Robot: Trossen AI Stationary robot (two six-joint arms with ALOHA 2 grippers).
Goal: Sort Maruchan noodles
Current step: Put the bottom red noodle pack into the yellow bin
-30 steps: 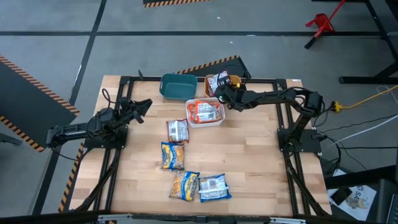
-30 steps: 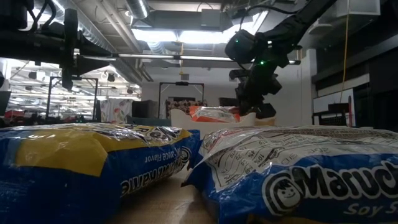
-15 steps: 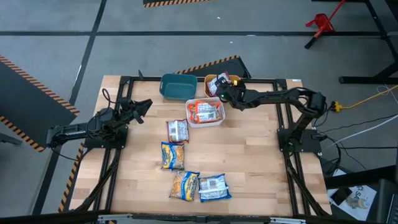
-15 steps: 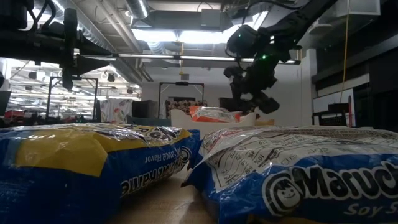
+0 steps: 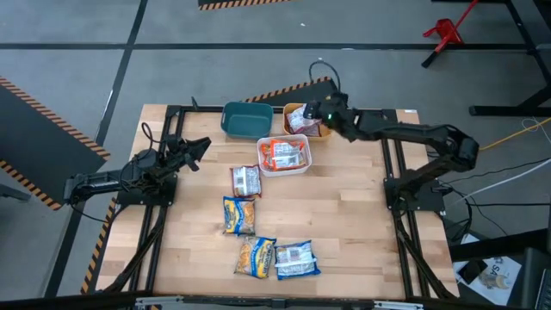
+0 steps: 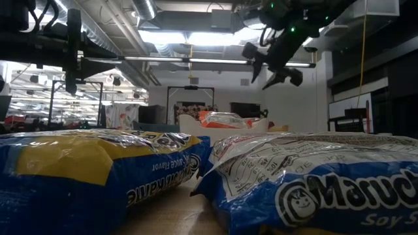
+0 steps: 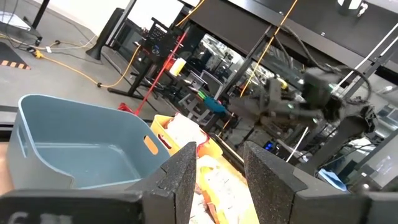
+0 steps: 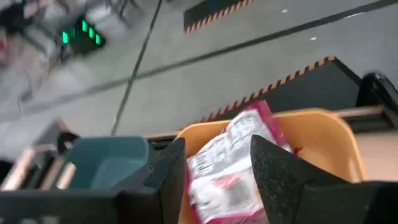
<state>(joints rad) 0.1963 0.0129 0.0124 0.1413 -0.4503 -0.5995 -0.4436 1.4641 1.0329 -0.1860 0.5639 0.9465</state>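
Closest to where I stood, two crinkly blue packets (image 5: 277, 257) lay side by side on the wood table (image 5: 344, 224), glossy plastic, one with yellow print and one mostly white. Past those sat another blue-yellow packet (image 5: 239, 215), then a maroon-white packet (image 5: 245, 180) just short of the bins.

The white bin (image 5: 285, 155) held orange-red packets (image 5: 285, 153). The teal bin (image 5: 246, 119) looked empty, smooth molded plastic with rounded corners.

The real news was at the far edge. A second earlier the right gripper (image 5: 325, 109) was down over the orange bin (image 8: 323, 140) with a maroon packet (image 8: 233, 158). Now it had lifted up and away, fingers spread with nothing in them, and the packet sat slumped inside that bin. So that drop looked finished to me, one more sorted, four left on the table.

The left gripper (image 5: 196, 146) just waited over the table's left side, fingers a little apart, empty.
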